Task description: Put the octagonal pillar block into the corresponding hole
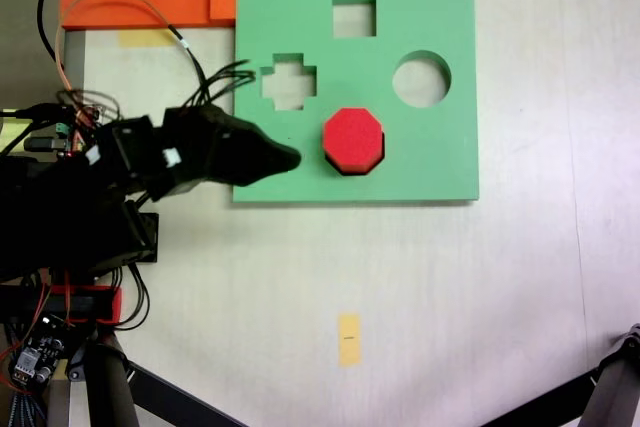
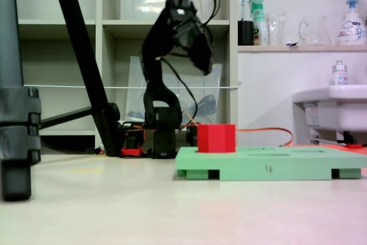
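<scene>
The arm (image 1: 170, 152) is matte black all over, built of blocky motor housings joined by short plastic links. Its gripper (image 1: 285, 158) tapers to a dark, blunt beak. Small white labels sit on two of the housings. A bundle of thin black cables (image 1: 215, 82) loops off the arm's back, and an orange wire (image 1: 120, 2) arcs wide behind it. Beside the arm's base (image 2: 157, 139) sits a red part (image 1: 85, 299), with a bare circuit board (image 1: 35, 357) and more coloured wiring just next to it.
</scene>
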`<state>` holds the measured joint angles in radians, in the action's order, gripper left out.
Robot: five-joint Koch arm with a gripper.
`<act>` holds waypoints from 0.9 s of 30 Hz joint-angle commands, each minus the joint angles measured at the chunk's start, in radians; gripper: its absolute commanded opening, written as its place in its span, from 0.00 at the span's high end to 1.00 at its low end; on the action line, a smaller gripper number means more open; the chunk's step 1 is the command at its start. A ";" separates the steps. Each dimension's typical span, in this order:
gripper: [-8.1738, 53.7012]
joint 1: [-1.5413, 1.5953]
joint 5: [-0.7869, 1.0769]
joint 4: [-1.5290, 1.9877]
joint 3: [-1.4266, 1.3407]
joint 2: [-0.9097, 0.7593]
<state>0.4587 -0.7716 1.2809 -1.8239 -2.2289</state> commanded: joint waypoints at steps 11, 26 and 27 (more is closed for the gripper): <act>0.27 -0.403 0.403 -1.284 -0.804 -0.100; 0.29 -0.374 0.749 -1.338 -1.310 -0.092; 0.30 -0.374 0.746 -1.308 -1.310 -0.092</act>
<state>0.0598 -0.0184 -0.0476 -3.0634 -2.2519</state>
